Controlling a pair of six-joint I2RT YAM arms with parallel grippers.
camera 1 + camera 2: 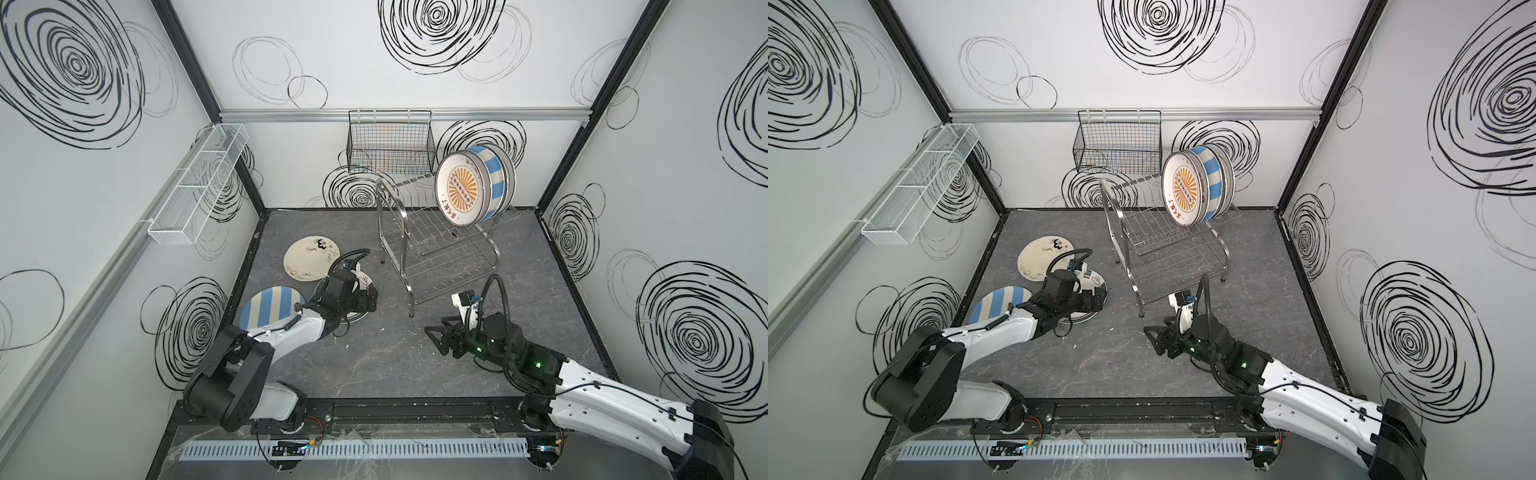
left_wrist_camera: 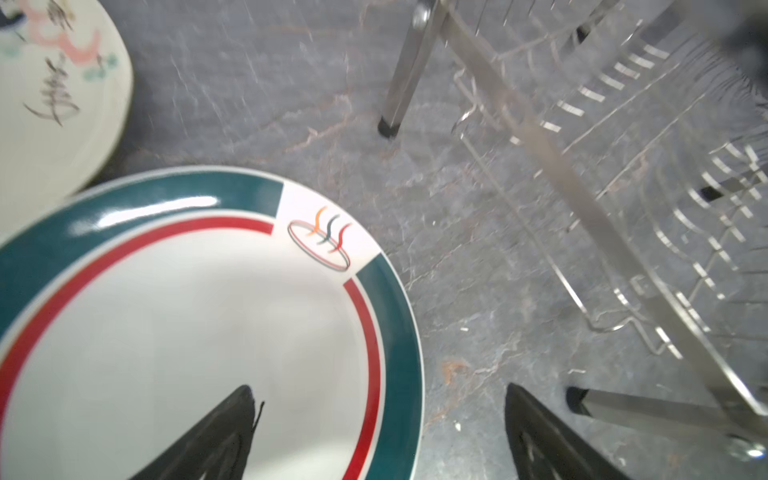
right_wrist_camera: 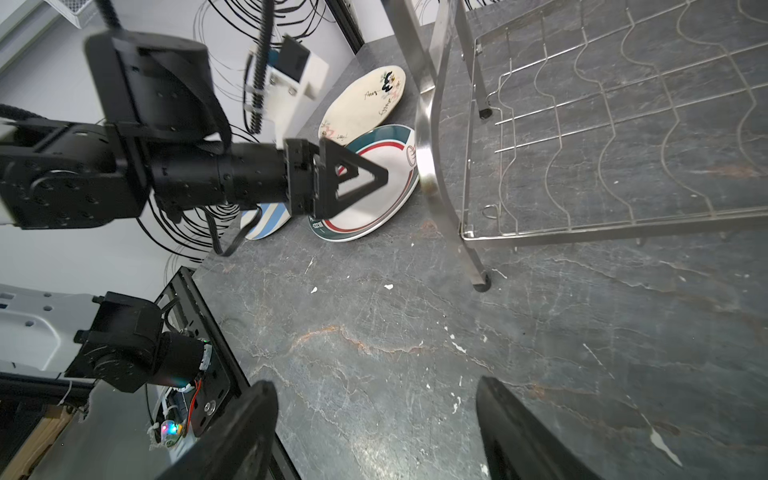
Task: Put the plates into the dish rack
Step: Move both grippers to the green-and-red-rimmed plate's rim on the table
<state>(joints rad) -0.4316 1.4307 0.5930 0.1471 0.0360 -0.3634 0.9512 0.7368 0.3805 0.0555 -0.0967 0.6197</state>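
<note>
- Teal plate (image 2: 187,332) lies flat on the table beside the rack (image 1: 436,232).
- Left gripper (image 2: 378,388) gapes wide over its rim.
- Right gripper (image 3: 376,382) gapes empty near the rack.

We see a robot lab cell: scribble-printed wall panels (image 1: 353,75) above, black frame posts (image 1: 607,91), a slotted cable duct (image 1: 353,451) along the bottom edge.

Black wire basket (image 1: 390,143), white mesh tray (image 1: 195,185), grey marbled tabletop (image 1: 374,365)

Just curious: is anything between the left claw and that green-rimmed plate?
Nothing visible does. The left gripper is open directly over the teal-rimmed plate, its jaws straddling the plate's edge, with nothing between them.
</note>
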